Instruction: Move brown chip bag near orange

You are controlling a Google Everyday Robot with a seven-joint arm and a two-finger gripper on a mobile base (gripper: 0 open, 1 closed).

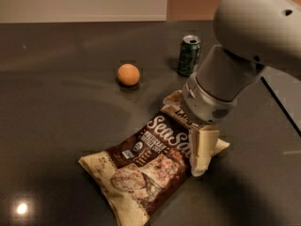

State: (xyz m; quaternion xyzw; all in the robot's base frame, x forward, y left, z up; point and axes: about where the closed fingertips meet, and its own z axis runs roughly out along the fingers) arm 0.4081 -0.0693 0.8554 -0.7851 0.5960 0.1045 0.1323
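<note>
Dark grey, glossy tabletop (61, 126) fills the view; a pale wall (80, 4) runs along the far edge. One small bright reflection (21, 208) sits on the surface at near left.

Objects on the table:
- brown chip bag (146, 168): lies flat, near centre, long axis on a diagonal from near left to far right. Dark middle, cream edges, white "Sea Salt" lettering face up, chip picture toward the near end.
- orange (128, 74): beyond the bag and a little left of its lettering, on its own on bare table. Well apart from the bag, no contact.
- green drink can (189, 55): upright, to the right of the orange and farther back, close to my arm.

My arm (244, 41) comes in from the upper right, and its large pale housing covers the far right end of the bag. My gripper (190, 133) is low over that right end. One cream finger (203, 147) hangs in plain sight at the bag's right edge, overlapping it; I cannot tell whether it touches. The other finger is mostly hidden behind the wrist, near the bag's far corner. Fingers apart, bag end between them, not clamped. Bag lies flat on the table.
</note>
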